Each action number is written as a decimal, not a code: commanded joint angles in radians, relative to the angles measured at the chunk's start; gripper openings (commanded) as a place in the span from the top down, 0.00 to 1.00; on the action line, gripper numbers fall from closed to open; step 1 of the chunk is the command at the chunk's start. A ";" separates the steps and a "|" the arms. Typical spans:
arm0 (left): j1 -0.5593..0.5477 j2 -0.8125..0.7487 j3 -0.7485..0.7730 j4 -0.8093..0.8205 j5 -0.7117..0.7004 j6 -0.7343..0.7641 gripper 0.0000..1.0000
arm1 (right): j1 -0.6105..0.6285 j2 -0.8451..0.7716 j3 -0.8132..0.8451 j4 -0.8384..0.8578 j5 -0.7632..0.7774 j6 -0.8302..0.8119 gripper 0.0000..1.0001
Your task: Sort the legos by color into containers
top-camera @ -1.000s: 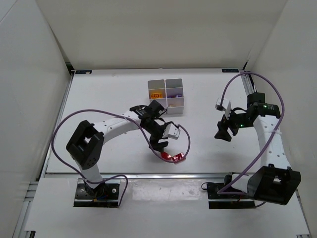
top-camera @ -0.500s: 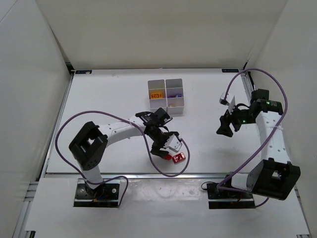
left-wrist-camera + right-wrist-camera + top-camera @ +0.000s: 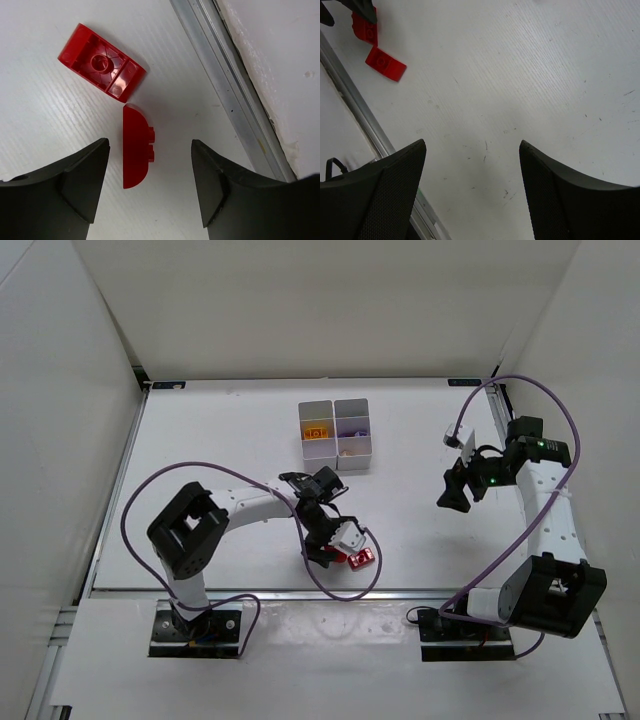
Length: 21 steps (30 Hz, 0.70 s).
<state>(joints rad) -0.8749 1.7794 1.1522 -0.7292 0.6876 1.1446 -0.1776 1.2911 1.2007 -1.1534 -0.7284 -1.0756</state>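
Note:
Two red legos lie near the table's front edge. A rounded red brick (image 3: 136, 147) lies on its side between my left gripper's (image 3: 150, 150) open fingers, nearer the left finger and untouched. A hollow red brick (image 3: 101, 62) lies upside down just beyond it. In the top view the left gripper (image 3: 325, 550) hangs over these red bricks (image 3: 362, 558). The white containers (image 3: 337, 462) stand at the back centre, with an orange brick (image 3: 316, 431) in one bin and purple pieces (image 3: 351, 426) in the bin beside it. My right gripper (image 3: 452, 498) is open and empty at the right, over bare table (image 3: 472, 145).
An aluminium rail (image 3: 235, 100) runs along the table's front edge close to the red bricks; it also shows in the right wrist view (image 3: 355, 105). The left arm's purple cable (image 3: 375, 540) loops round the red bricks. White walls enclose the table.
My left gripper has moved toward the front edge and lowered over the red bricks. The right gripper moved slightly toward the back of the table.

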 commanded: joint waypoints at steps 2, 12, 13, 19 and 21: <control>-0.016 0.023 0.007 -0.003 -0.005 -0.023 0.24 | -0.008 0.001 0.031 0.011 -0.016 0.011 0.21; -0.026 0.075 0.038 0.013 -0.059 -0.100 0.58 | -0.014 -0.013 0.005 0.017 -0.035 -0.010 0.21; -0.026 0.078 0.043 0.016 -0.060 -0.106 0.59 | -0.013 -0.022 -0.001 0.020 -0.037 -0.024 0.21; -0.024 0.061 0.035 0.056 -0.083 -0.163 0.69 | -0.014 -0.039 -0.042 0.041 -0.043 -0.067 0.21; -0.001 0.032 0.038 0.080 -0.086 -0.203 0.70 | -0.014 -0.049 -0.050 0.035 -0.066 -0.115 0.21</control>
<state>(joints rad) -0.8913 1.8553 1.1732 -0.6903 0.6209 1.0008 -0.1879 1.2770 1.1603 -1.1263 -0.7444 -1.1259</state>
